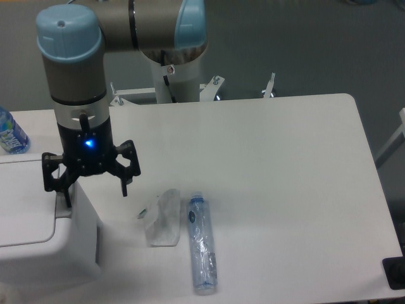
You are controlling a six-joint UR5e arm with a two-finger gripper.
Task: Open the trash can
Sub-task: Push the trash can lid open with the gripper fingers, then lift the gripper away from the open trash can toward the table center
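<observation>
**Desk:** What does the bin look like, and where is it?

**Photographer:** The bin is a large white box with rounded corners, its flat lid down, filling the lower-left corner. It sits directly under the gripper. A grey tab on its rim lies just below the left finger.

**Desk:** And the gripper?

**Photographer:** Spread wide, both fingers pointing down, nothing between them. A blue light glows on its body.

**Desk:** Anything nearby?

**Photographer:** To its lower right, on the table, lies a crumpled clear plastic bag, with a flattened bottle just beside that. A second, blue-labelled bottle stands to the gripper's upper left, at the frame edge. None lies between gripper and tab.

**Desk:** Count?

**Photographer:** One bin, two bottles, one plastic bag, one arm.
</observation>
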